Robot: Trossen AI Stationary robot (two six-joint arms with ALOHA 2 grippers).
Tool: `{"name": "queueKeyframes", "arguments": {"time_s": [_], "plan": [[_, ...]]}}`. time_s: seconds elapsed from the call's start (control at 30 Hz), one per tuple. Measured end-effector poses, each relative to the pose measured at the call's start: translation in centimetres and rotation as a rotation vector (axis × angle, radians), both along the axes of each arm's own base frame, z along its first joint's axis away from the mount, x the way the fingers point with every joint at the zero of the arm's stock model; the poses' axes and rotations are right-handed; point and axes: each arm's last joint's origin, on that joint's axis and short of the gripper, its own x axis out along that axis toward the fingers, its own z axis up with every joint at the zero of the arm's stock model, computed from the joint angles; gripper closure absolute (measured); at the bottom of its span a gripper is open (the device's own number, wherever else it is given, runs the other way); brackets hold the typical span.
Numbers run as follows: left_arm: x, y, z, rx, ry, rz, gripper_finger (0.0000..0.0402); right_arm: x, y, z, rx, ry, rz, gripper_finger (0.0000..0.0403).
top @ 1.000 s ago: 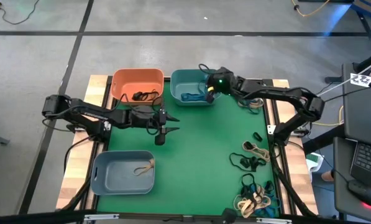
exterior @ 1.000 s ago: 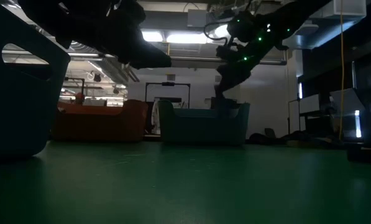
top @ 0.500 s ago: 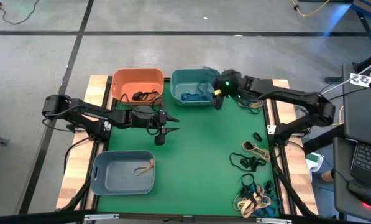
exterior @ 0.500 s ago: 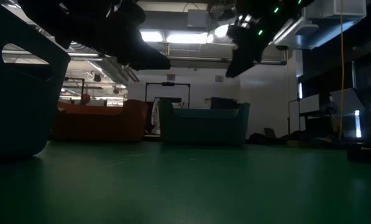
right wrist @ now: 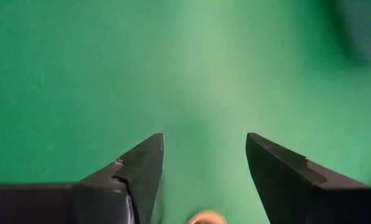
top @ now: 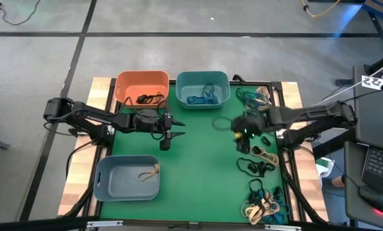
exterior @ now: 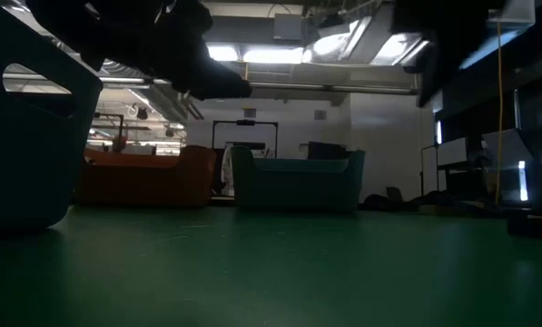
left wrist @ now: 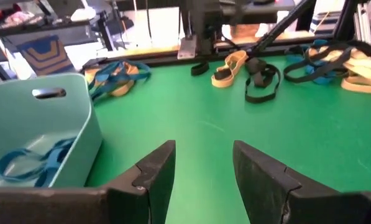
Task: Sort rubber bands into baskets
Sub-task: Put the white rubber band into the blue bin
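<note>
High view shows the rubber bands in many spots. Blue ones lie inside the teal basket. Black ones lie in the orange basket. One tan band lies in the grey-blue basket. More bands lie loose on the green tabletop: a bunch by the far right corner, a tan loop and black loops along the right side, and a mixed heap at the near right corner.

The right claw hangs over the green mat, right of the middle. The tan loop and the black loops lie just beside it, toward the near right. The corner bunch is a bit farther off on its other side. In the right wrist view its two dark fingers are spread apart with only green mat between them. It holds nothing.

The left claw hangs over the mat between the orange basket and the grey-blue basket. In the left wrist view its fingers are apart and empty too. The teal basket is near it on one side, and the loose bands lie well apart from it across the mat.
</note>
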Motion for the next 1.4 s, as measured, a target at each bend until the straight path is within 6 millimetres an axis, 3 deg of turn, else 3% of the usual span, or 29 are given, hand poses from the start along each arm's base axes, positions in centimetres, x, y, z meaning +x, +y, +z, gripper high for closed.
{"name": "queueKeyframes", "arguments": {"time_s": [0.23, 0.47, 0.63, 0.93, 1.13, 1.4], "plan": [[0.0, 0.0, 0.0, 0.018, -0.001, -0.006, 0.0243, -2.2, 3.5, -4.3, 0.071, 0.170, -0.047, 0.0173], [0.0, 0.0, 0.0, 0.037, 0.001, -0.012, 0.0243, -5.4, 4.7, -7.9, 0.066, 0.398, -0.126, 0.0187], [0.0, 0.0, 0.1, 0.036, -0.001, -0.012, 0.0243, -7.1, 4.7, -9.0, 0.020, 0.529, -0.165, 0.0225], [0.0, 0.0, 0.1, 0.035, -0.003, -0.012, 0.0243, -8.6, 4.0, -11.5, -0.014, 0.596, -0.191, 0.0286], [0.0, 0.1, 0.1, 0.034, -0.003, -0.011, 0.0243, -8.9, 3.8, -12.2, -0.021, 0.607, -0.193, 0.0315], [0.0, 0.1, 0.1, 0.034, -0.002, -0.009, 0.0243, -8.6, 3.9, -12.2, -0.011, 0.572, -0.183, 0.0395]]}}
